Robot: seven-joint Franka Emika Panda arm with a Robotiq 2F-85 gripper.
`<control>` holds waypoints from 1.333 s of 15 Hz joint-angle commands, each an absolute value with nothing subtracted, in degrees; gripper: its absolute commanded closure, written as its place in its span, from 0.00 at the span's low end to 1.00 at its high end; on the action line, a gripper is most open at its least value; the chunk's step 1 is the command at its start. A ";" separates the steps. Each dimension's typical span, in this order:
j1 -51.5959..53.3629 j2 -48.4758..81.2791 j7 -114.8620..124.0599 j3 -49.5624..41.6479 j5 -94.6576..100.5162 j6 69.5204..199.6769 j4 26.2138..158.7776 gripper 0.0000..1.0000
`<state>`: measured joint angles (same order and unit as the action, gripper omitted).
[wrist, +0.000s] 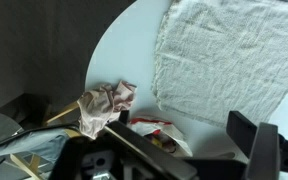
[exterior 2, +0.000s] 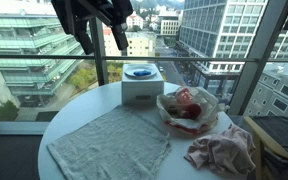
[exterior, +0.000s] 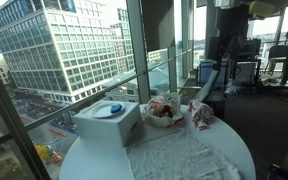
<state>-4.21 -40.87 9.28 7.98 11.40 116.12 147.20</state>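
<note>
Bag (exterior 2: 187,107) w/ red stuff inside (clear plastic I think, pic's blurry) sits on the round white table (exterior 2: 82,102), b/w the white box (exterior 2: 141,88) and a crumpled pinkish cloth (exterior 2: 222,150). Flat towel (exterior 2: 112,143) lies alongside. Gripper (wrist: 194,145) hangs well above, fingers spread wide, holding nothing.

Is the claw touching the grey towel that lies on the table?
Apart. In an exterior view the claw hangs high above the table, with window scenery between it and the towel.
</note>
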 commanded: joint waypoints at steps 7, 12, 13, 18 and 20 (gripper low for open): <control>-3.35 -41.12 9.74 7.30 11.93 115.87 146.39 0.00; -3.35 -41.12 9.74 7.30 11.93 115.87 146.39 0.00; -3.37 -40.58 9.97 7.46 12.04 116.60 146.78 0.00; -4.44 -30.93 12.97 7.44 12.10 120.19 145.43 0.00; -5.27 -25.53 15.31 7.01 12.03 123.29 144.38 0.00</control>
<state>-4.15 -33.81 11.83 7.53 11.37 119.16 147.40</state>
